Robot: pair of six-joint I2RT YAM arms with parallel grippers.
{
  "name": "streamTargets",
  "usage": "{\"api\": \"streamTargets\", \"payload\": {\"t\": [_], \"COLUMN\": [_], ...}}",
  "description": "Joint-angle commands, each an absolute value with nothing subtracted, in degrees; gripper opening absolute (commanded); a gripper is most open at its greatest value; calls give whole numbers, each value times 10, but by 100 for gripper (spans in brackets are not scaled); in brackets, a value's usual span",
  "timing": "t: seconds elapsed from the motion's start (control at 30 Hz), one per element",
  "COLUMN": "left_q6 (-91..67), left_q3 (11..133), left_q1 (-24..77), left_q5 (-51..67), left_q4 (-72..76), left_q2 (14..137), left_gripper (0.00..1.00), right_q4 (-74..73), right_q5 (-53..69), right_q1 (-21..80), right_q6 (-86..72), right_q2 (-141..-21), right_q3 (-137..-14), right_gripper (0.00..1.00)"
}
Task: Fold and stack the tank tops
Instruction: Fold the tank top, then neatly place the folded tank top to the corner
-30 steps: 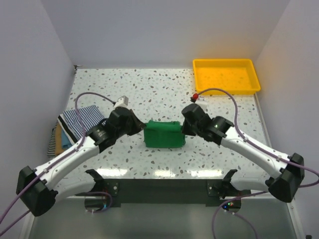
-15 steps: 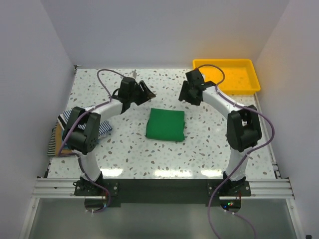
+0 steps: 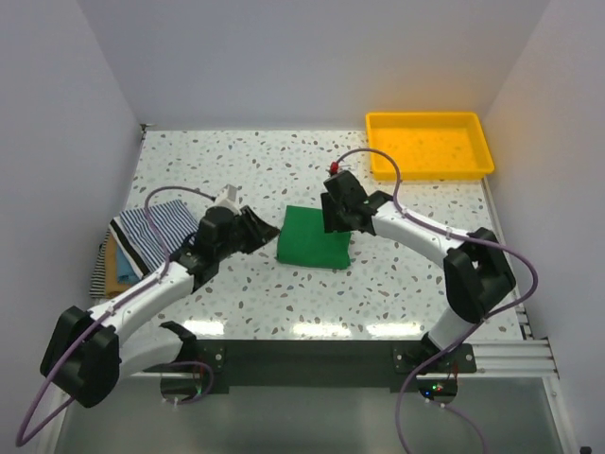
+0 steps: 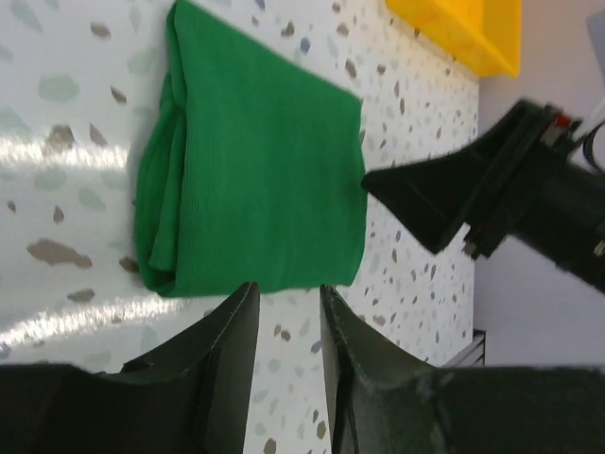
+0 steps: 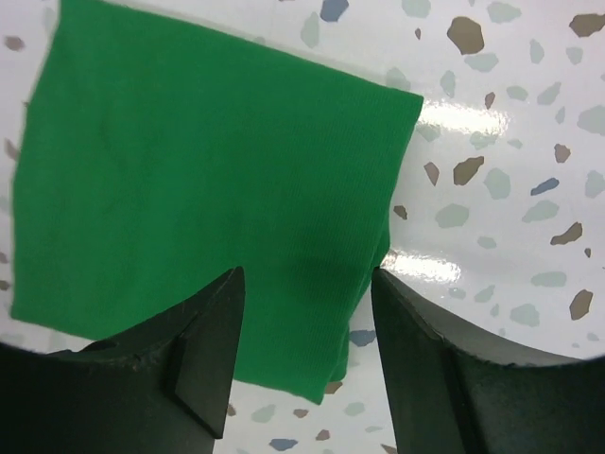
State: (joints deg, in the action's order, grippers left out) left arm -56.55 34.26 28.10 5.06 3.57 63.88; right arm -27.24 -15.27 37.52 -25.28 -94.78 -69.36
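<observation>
Both white-and-black jointed arms stretched forward from their bases and bent inward toward one another. The left arm [image 3: 142,288] lay low and long, its wrist turned so that the black left gripper [image 3: 265,228] pointed to the right, its jaws parted by only a narrow gap with nothing between them. The right arm [image 3: 425,236] folded at the elbow and doubled back leftward, the black right gripper [image 3: 331,219] angled downward, jaws spread wide and holding nothing. The two grippers faced each other, near but apart.
</observation>
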Motion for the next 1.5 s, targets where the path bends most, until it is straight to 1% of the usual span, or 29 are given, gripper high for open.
{"api": "streamTargets", "payload": {"t": [0.0,0.03,0.07,0.13,0.23,0.3,0.37,0.5,0.57,0.67,0.73,0.8,0.87,0.9,0.93,0.97,1.0,1.03,1.13,1.23,1.27,1.3,1.37,1.47], "left_q6": [-609,-619,-630,-663,-679,-679,-679,-660,-643,-623,-602,-578,-547,-538,-528,-506,-498,-494,-483,-481,-478,-476,-463,-461], "left_q3": [297,288,275,235,212,219,229,288,309,354,388,439,481,530,552,570,591,592,560,506,483,479,476,454], "left_q1": [350,365,379,416,434,435,434,417,396,346,310,284,271,261,258,258,257,257,255,255,255,255,256,255], "left_q5": [35,33,33,28,24,18,12,-25,-12,10,20,22,32,33,38,46,42,38,38,84,137,161,187,190], "left_q4": [18,18,24,63,99,103,111,100,101,98,98,82,71,37,22,10,-29,-37,-56,-20,26,31,22,29], "left_q2": [626,626,624,627,651,682,712,768,812,866,887,916,948,960,968,976,974,968,910,880,875,880,890,890], "left_gripper": [36,36,33,30,30,33,36,40,41,40,40,40,40,40,40,40,41,43,50,57,58,58,61,63], "right_q4": [-235,-233,-234,-237,-246,-255,-270,-287,-262,-177,-86,-22,-3,18,17,6,-35,-53,-106,-168,-181,-199,-221,-226], "right_q5": [-140,-135,-133,-138,-153,-164,-179,-200,-162,-107,-92,-100,-109,-114,-116,-122,-135,-142,-150,-155,-158,-159,-154,-148], "right_q1": [364,364,366,370,375,378,381,412,427,454,485,514,528,535,535,535,535,535,534,535,535,535,535,535], "right_q6": [-208,-205,-205,-207,-217,-227,-247,-322,-386,-493,-573,-619,-655,-658,-657,-652,-645,-627,-587,-541,-527,-507,-486,-448], "right_q2": [-986,-995,-1011,-1023,-1038,-1041,-1043,-1015,-973,-910,-874,-843,-839,-840,-844,-844,-840,-834,-796,-778,-777,-778,-787,-816], "right_q3": [-678,-679,-680,-685,-684,-680,-670,-631,-576,-482,-414,-388,-386,-388,-402,-412,-424,-440,-457,-496,-508,-530,-554,-581], "right_gripper": [59,58,57,57,56,56,53,52,52,52,53,55,56,57,57,57,58,59,59,58,58,57,57,56]}}
